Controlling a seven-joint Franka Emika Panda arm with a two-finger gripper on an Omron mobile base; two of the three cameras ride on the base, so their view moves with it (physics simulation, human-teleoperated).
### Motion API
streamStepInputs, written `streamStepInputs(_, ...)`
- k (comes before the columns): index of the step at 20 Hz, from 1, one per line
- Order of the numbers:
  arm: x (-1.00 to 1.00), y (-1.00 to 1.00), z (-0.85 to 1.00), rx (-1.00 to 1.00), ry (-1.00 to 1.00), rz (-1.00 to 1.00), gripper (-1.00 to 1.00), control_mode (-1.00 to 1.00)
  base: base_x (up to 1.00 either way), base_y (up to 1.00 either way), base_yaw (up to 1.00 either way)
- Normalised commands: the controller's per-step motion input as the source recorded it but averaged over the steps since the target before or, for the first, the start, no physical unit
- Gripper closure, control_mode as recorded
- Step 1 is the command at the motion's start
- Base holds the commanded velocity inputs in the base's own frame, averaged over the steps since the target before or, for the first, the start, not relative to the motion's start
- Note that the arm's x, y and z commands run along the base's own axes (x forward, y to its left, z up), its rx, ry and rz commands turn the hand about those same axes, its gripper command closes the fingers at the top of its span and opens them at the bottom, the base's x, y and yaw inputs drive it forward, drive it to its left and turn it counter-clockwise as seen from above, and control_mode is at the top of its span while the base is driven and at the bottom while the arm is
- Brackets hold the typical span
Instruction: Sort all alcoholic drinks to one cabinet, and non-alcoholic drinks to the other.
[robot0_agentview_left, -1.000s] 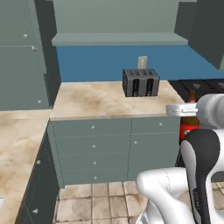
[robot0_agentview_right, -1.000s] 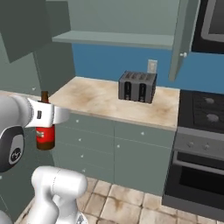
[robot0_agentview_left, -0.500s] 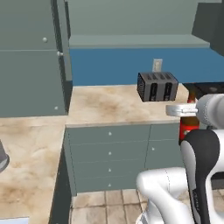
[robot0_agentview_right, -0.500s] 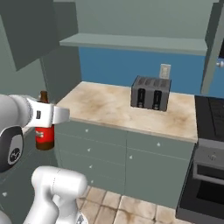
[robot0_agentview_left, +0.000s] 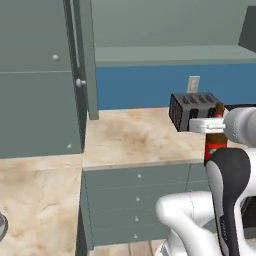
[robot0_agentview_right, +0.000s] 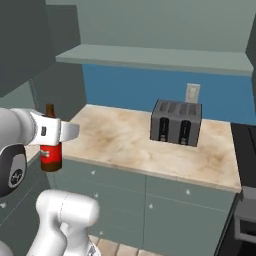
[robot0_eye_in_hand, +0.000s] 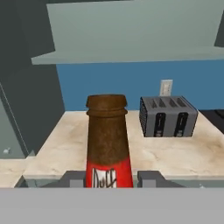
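The tall grey-green cabinet (robot0_agentview_left: 40, 80) fills the left of the left base view, its doors shut and small round knobs on them. To its right, a grey-green upper cabinet (robot0_agentview_right: 155, 57) runs along the far wall above a blue backsplash (robot0_agentview_right: 130, 87), with a white wall outlet (robot0_agentview_right: 192, 91) set in the blue just above the toaster.

Below lies the beige marbled counter (robot0_agentview_right: 130, 145), which turns a corner toward the near left in the left base view. Under it stands a bank of grey-green drawers (robot0_agentview_left: 135, 200) with small pale knobs. At the right edge of the right base view a dark stove (robot0_agentview_right: 244, 150) adjoins the counter.

The dark grey four-slot toaster (robot0_agentview_right: 176, 122) stands upright on the far right part of the counter, close to the backsplash.

The white arm holds the brown beer bottle (robot0_agentview_right: 50, 145) upright in the air, near the front edge of the counter and in front of the drawers, well apart from the toaster. The bottle's red label shows below its brown neck in the hand view, where it rises between the two dark fingertips (robot0_eye_in_hand: 73, 178). The gripper (robot0_eye_in_hand: 109, 179) is clamped narrow on the bottle just above the label, one finger on each side.
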Motion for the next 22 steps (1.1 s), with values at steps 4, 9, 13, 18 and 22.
streamStepInputs(4,0.0,0.0,0.0,0.0,0.0,0.0,1.0,1.0,0.82,0.06,-0.04)
streamStepInputs(9,0.0,0.0,0.0,0.0,0.0,0.0,1.0,1.0,0.8,0.0,0.0)
streamStepInputs(13,0.0,0.0,0.0,0.0,0.0,0.0,1.0,1.0,0.79,0.0,0.0)
streamStepInputs(18,0.0,0.0,0.0,0.0,0.0,0.0,1.0,1.0,0.69,0.0,0.0)
streamStepInputs(22,0.0,0.0,0.27,0.0,-0.07,0.0,1.0,-1.0,0.1,0.0,0.0)
